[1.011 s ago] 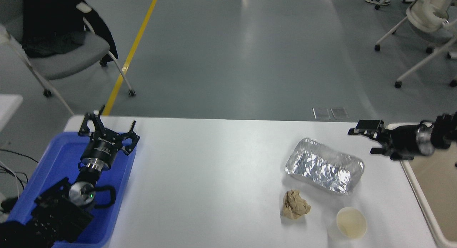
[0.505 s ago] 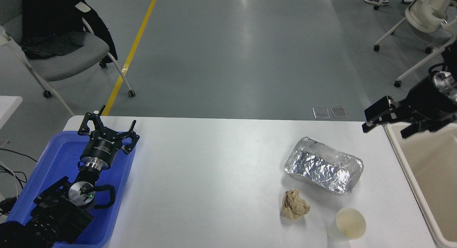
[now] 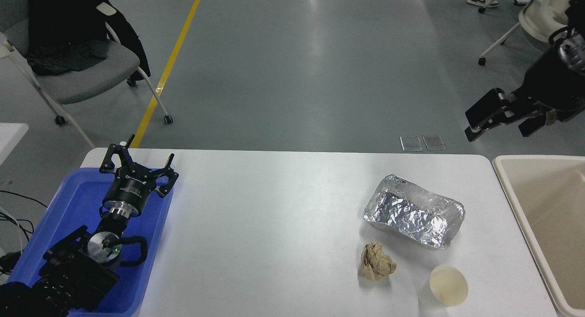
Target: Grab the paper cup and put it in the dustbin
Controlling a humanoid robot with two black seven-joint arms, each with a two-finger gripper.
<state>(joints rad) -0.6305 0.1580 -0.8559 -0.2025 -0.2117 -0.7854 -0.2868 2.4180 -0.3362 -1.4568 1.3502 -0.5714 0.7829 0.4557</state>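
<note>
Right gripper (image 3: 502, 121) hangs high at the picture's right edge, above the floor beyond the table's far right corner, with its fingers spread apart and nothing between them. It is well apart from the paper cup (image 3: 449, 285), which stands upright on the white table (image 3: 274, 225) near the front right corner, mouth up, showing a cream-yellowish inside with nothing visible in it.

One cup, one wad of brown paper (image 3: 377, 261) and one foil tray (image 3: 414, 211) make up the loose items on the table. The brown wad lies just left of the cup, near it but not touching. The foil tray sits behind both, a little farther from the camera, tilted at an angle to the table edge; its crinkled inside looks bare.

One dustbin (image 3: 507, 180), beige with a thick rounded rim, stands against the table's right side, cut off by the picture's edge. The part of its inside that shows is smooth and holds nothing.

One blue tray (image 3: 77, 189) rests on the table's left end. Left gripper (image 3: 139, 164) is parked over that tray's far rim, fingers splayed open and holding nothing, with its black arm running back to the lower left corner.

Beyond the table, one grey chair (image 3: 77, 75) with dark clothing on it stands at the upper left beside a yellow floor line (image 3: 171, 61).
</note>
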